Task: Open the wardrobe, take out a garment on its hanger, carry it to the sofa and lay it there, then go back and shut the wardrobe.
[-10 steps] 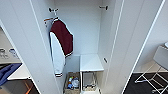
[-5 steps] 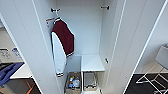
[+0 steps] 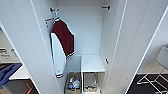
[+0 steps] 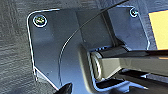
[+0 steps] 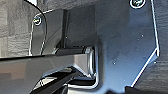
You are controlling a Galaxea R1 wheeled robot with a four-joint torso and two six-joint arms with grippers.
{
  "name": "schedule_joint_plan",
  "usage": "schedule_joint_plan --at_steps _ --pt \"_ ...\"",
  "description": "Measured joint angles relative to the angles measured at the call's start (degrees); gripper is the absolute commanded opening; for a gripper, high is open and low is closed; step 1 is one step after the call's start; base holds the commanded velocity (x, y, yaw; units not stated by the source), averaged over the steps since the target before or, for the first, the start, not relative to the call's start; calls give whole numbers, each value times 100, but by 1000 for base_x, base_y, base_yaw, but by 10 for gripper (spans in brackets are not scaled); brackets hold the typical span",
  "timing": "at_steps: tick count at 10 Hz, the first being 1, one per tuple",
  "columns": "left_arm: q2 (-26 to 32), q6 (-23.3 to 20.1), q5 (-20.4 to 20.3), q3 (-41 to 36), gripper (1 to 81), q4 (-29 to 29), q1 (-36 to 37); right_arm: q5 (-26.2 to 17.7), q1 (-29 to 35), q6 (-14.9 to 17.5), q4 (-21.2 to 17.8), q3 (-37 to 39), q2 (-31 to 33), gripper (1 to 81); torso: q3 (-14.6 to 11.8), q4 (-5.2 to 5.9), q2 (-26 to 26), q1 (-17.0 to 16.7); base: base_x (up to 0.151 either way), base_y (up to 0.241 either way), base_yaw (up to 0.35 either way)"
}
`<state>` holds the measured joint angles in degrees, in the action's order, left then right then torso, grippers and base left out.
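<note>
With both doors swung wide, the tall narrow white wardrobe is standing open to the head camera, so the opening step looks done; its white interior is facing straight ahead, which is giving a clear line to the rail; a maroon jacket with white sleeves and striped cuffs is hanging off a hook near the left wall of the wardrobe, up by the rail bracket, so it is draping flat along that side; a white box shelf is sitting at the back right of the wardrobe floor, with a bin of mixed small items beside it; no plain white T-shirt or slim white hanger is showing on the rail, so I cannot tell where the garment is; grippers: cannot tell how wide either is, both wrist cameras are looking at the robot's own plate and dark carpet.
</note>
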<state>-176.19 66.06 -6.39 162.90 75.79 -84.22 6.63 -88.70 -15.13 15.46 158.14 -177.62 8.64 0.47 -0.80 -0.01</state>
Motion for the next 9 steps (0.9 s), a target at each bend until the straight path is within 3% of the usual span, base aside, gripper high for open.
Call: schedule_joint_plan --at_steps 6,9 --pt "-2 0 -5 0 811 -10 10 15 -5 2 0 2 0 811 0 0 0 1 68 0 0" --pt "0 0 -2 0 811 -11 29 20 11 4 0 5 0 811 0 0 2 8 0 0 0"
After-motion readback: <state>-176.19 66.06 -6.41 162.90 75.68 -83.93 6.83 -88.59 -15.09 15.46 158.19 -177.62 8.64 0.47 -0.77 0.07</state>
